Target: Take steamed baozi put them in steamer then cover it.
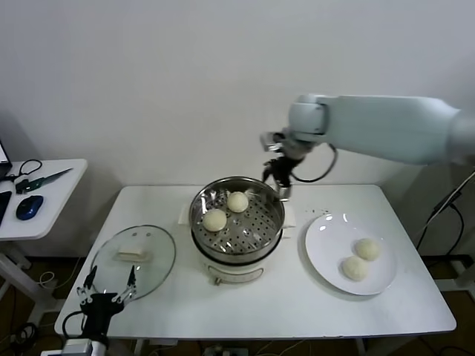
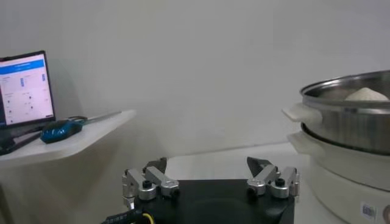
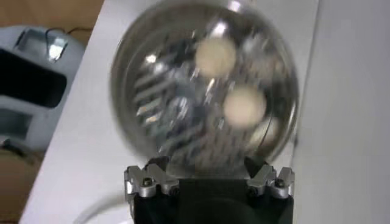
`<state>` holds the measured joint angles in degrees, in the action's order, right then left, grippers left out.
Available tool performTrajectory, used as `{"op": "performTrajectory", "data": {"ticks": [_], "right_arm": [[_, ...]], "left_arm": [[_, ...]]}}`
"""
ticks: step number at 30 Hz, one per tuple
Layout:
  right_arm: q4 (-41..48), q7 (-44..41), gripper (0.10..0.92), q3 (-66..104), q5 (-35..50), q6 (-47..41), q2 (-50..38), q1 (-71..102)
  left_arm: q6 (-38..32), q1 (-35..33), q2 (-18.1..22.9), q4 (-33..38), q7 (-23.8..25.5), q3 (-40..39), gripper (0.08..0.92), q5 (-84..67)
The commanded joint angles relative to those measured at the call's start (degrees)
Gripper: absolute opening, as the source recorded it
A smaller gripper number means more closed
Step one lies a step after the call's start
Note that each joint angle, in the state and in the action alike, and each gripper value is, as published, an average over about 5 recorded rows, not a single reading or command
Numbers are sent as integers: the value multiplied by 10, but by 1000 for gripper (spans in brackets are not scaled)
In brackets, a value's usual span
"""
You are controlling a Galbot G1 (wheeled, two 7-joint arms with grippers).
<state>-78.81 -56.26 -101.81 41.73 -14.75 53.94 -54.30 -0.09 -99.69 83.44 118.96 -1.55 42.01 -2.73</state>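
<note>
Baozi in steamer: two steamed baozi (image 1: 225, 211) lie on the perforated tray inside the steamer (image 1: 237, 256), one nearer the back wall, one more to the robot's left and nearer the front; they are close but apart
Baozi on plate: two more buns (image 1: 361, 258) rest on the white plate (image 1: 323, 245), on the counter to the right of the steamer, just beside each other
Steamer: stands in the middle of the white counter (image 1: 297, 304), uncovered, on its cream-white base
Cover: the glass cover (image 1: 133, 259) lies flat on the counter to the left of the steamer, handle up, not touching it
Right end effector: the right end effector (image 1: 280, 183) hangs above the back right rim of the steamer, pointing down; in the right wrist view its fingers (image 3: 148, 182) stand wide apart and hold nothing, with the tray and its two buns below
Left end effector: the left end effector (image 1: 107, 285) waits well above the front left corner of the counter, near the edge of the cover; its fingers (image 2: 149, 182) are spread wide and empty
Side table: a small white table (image 1: 44, 196) at the far left carries a blue mouse (image 1: 28, 208)
</note>
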Motion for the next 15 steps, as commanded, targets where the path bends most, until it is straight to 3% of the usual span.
{"op": "performTrajectory", "data": {"ticks": [1, 6, 15], "right_arm": [[-83, -2, 823, -48, -144, 31, -251, 44], [-56, 19, 823, 45, -219, 20, -284, 172], [7, 32, 823, 171, -265, 11, -261, 320]], "left_arm": [[1, 1, 1, 2, 0, -1, 823, 0], [2, 1, 4, 4, 1, -1, 823, 1], [0, -3, 10, 2, -2, 2, 823, 2]]}}
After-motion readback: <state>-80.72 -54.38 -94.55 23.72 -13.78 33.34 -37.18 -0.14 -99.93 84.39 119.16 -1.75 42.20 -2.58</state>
